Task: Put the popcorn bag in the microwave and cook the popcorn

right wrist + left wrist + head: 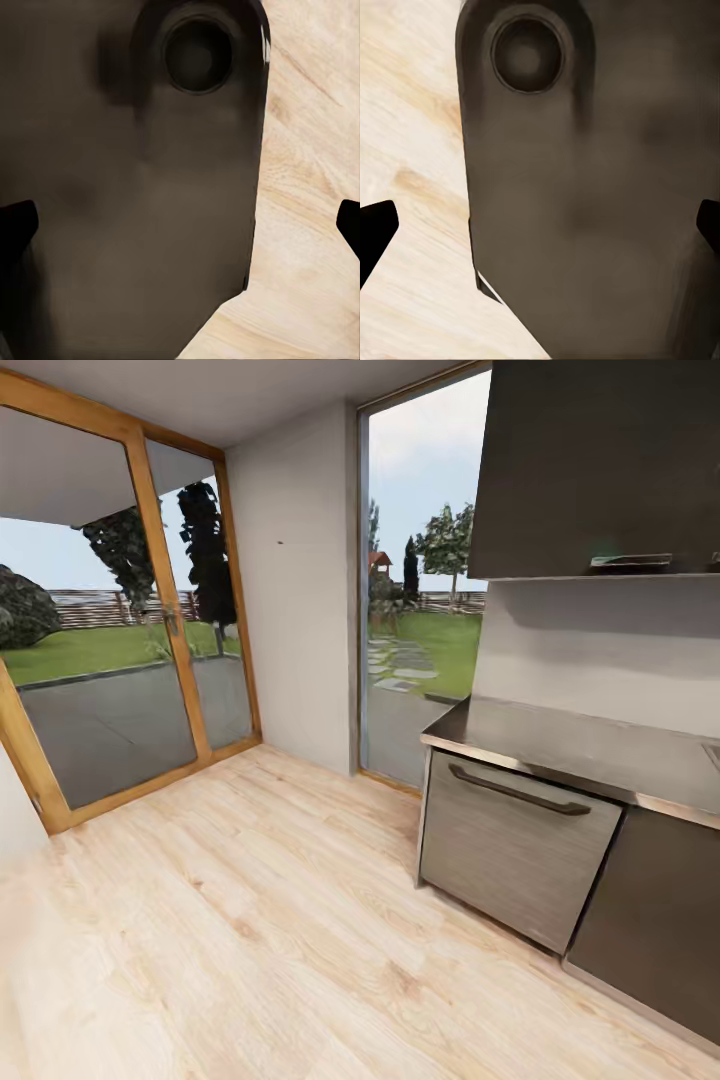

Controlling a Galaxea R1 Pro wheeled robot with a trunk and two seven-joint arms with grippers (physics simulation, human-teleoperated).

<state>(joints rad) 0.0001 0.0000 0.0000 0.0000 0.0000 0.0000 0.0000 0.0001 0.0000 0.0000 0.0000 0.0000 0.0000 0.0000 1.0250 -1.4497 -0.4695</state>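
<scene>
While my left gripper and right gripper hang with jaws spread wide and empty over my own dark base and the wood floor, I'm in transit; ahead lies the countertop; its visible stretch bears no bag; I judge paper light and crushable, best pinched gently at the rolled rim.

Grey steel countertop, right side.

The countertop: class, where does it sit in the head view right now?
The countertop lies at the right, above a handled drawer front, beside the tall window.
</scene>
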